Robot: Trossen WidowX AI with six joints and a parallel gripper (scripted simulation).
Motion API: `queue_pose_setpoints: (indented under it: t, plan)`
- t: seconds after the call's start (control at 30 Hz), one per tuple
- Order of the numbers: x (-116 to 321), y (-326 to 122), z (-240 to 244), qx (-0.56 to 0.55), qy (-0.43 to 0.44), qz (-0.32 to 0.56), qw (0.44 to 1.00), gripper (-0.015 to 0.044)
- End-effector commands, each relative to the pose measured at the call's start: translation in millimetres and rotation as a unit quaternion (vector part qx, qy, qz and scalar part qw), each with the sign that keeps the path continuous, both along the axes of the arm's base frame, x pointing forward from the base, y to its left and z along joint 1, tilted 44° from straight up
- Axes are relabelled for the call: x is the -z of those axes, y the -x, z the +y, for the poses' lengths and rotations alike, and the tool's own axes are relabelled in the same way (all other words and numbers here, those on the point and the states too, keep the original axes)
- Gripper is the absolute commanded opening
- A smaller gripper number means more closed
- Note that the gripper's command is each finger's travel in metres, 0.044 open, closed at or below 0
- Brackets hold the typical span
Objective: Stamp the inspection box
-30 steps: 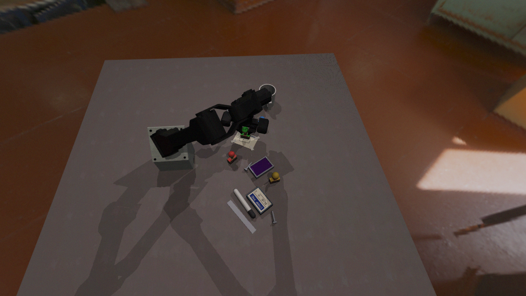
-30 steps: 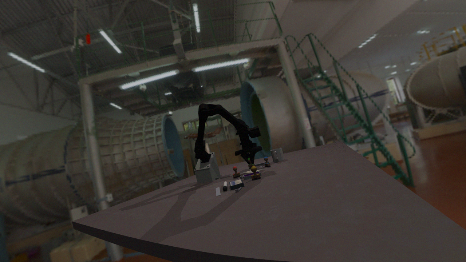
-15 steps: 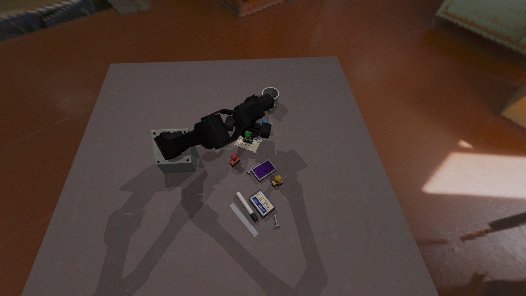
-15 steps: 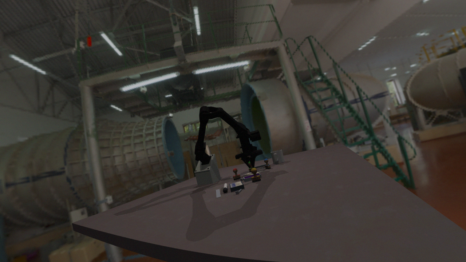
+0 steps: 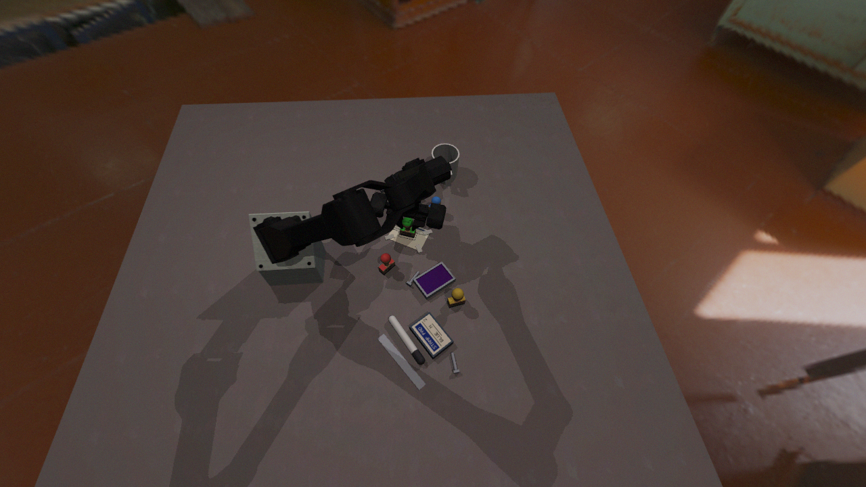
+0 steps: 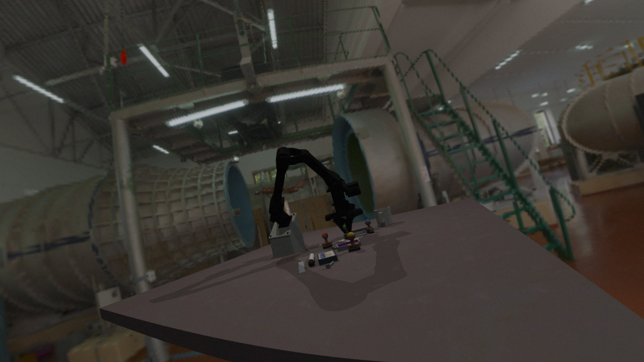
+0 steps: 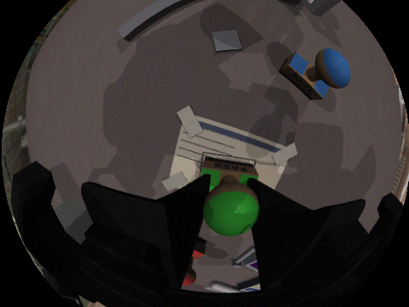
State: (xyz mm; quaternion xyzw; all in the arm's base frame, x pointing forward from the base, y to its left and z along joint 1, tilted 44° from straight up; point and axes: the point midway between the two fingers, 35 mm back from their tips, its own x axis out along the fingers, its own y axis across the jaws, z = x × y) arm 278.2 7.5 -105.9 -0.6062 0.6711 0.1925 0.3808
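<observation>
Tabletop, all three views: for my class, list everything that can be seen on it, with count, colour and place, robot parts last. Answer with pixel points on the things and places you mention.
PASS stamp [image 5: 407, 226] [image 6: 344, 227] [image 7: 231, 211]: 1, green, in the pincer at the card
Blue stamp [image 5: 436, 200] [image 6: 368, 223] [image 7: 334, 68]: 1, blue, between card and mug
Red stamp [image 5: 385, 259] [image 6: 325, 236] [image 7: 188, 276]: 1, red, near the card
Yellow stamp [image 5: 457, 295] [image 6: 351, 236]: 1, yellow, beside the purple pad
Card [image 5: 415, 242] [image 7: 187, 164]: 1, cream, taped down
Purple pad [image 5: 434, 279] [image 6: 343, 243] [image 7: 254, 265]: 1, purple, mid-table
Labelled stamp pad [image 5: 431, 335] [image 6: 327, 256] [image 7: 249, 285]: 1, blue and cream, beside the marker
Marker [image 5: 404, 337] [image 6: 311, 258] [image 7: 223, 287]: 1, white and black, beside the strip
Strip [image 5: 401, 361] [image 6: 301, 267]: 1, grey, beside the marker
Bolts: 2, grey, one by each pad
Mug [image 5: 445, 145] [image 6: 384, 216]: 1, grey, beyond the blue stamp
Bar [image 7: 155, 17]: 1, grey, wrist view
Square plate [image 7: 227, 41]: 1, grey, wrist view
Arm [image 5: 351, 218] [image 6: 315, 166]: 1, black, on a grey base
Pincer [image 5: 408, 224] [image 6: 346, 230] [image 7: 228, 182]: 1, black, gripping PASS stamp
</observation>
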Motion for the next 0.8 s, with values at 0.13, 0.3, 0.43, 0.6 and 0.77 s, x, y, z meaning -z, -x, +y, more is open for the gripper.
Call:
queue_pose_setpoints:
  t: [0.13,0.3,0.43,0.6,0.77]
  plan:
    - [1.4,0.1,-2.0,-0.002,0.003,0.001,1.000,0.0000]
    - [2.2,0.0,-2.7,-0.002,0.003,0.001,1.000,0.0000]
    - [2.7,0.0,-3.3,-0.002,0.003,0.001,1.000,0.0000]
    - [3.5,0.0,-4.0,-0.002,0.003,0.001,1.000,0.0000]
    - [4.2,0.0,-4.7,-0.002,0.003,0.001,1.000,0.0000]
